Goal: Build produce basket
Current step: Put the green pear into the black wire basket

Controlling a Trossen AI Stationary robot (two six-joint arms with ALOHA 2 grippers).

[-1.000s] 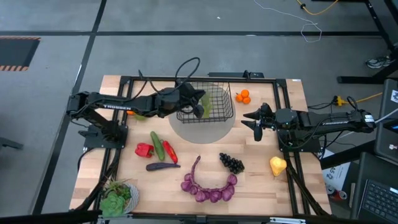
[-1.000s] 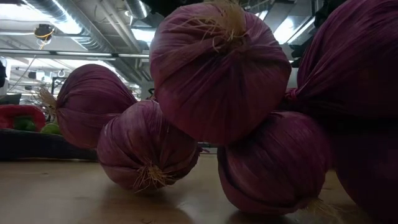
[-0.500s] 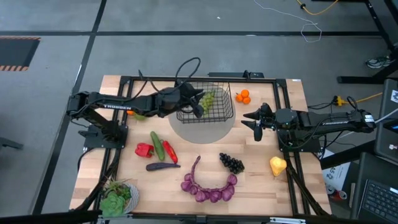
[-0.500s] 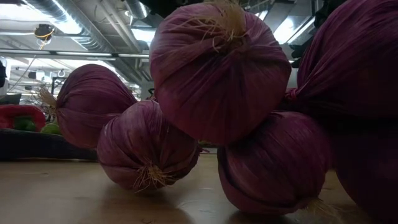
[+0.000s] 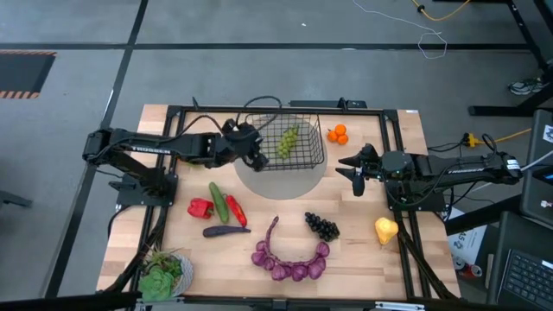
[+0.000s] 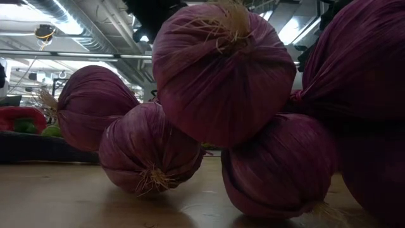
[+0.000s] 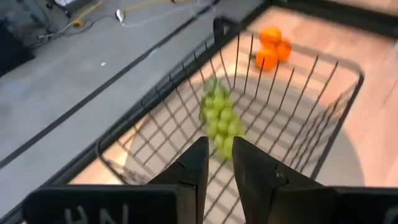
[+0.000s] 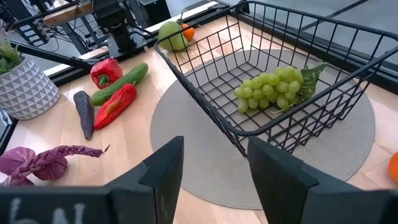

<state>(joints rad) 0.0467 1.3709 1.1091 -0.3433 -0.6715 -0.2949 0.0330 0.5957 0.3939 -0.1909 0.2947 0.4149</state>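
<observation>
Wooden table (image 5: pixel 363 238), left gripper (image 5: pixel 256 159) beside basket (image 5: pixel 307 155), empty-fingered

high overhead; low table-level behind onions (image 6: pixel 221 76); wrists share basket (image 8: pixel 292 37).

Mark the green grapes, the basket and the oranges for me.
green grapes (image 8: pixel 273 89), right wrist view, middle of the bunch.
basket (image 8: pixel 186 70), right wrist view, near rim wire.
oranges (image 5: pixel 337 134), high view, centre of the cluster.
</observation>
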